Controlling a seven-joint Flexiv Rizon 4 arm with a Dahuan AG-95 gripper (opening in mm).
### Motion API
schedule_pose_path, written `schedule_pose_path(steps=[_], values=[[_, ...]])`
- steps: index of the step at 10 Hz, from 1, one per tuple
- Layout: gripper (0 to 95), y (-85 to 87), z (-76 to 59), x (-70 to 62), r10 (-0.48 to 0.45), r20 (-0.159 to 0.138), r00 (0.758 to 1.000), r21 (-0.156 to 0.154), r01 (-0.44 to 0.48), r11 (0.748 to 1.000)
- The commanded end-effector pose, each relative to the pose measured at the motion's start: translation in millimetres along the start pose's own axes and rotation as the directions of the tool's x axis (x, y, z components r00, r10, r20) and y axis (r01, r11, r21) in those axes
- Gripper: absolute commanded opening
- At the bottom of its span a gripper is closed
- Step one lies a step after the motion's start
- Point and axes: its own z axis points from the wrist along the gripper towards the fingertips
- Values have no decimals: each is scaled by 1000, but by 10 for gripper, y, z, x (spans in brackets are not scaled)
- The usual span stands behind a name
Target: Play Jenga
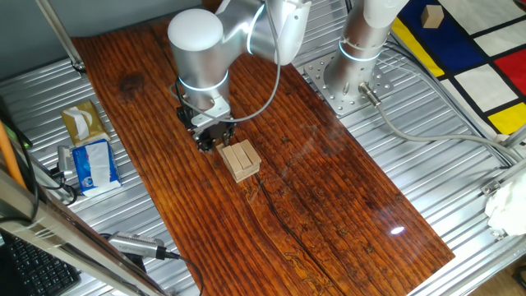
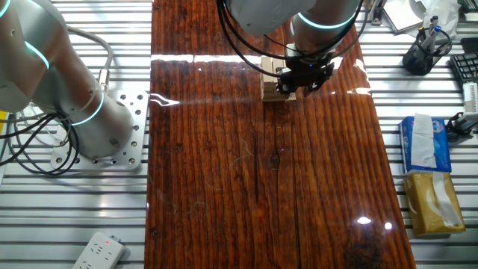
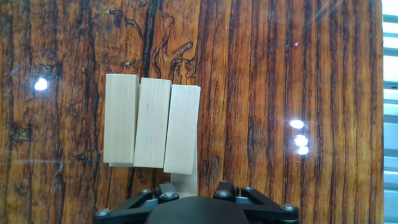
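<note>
Gripper low beside a small Jenga pile on a dark wooden desk.

From left to right in one fixed view: tissue packs on the metal slats off the desk's left edge; then gripper pointing down, close by the pile's far end; then Jenga, three pale bars abreast on top, sitting in the desk's far half, roughly midway between its long edges; then the arm's square base plate off the far right corner. In hand view, Jenga left of centre, right-hand bar slightly skewed, a lower bar end poking out beneath it toward the gripper body. Fingertips not visible; cannot tell whether fingers are spread or closed. In the other fixed view, gripper touching or just beside Jenga.
</note>
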Motion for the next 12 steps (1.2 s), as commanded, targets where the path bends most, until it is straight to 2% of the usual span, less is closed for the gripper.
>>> schedule_pose_path(steps=[1,12], values=[[190,-1,1,1,51,-6,999,14,-51,999],[190,-1,1,1,41,0,999,7,-41,999]])
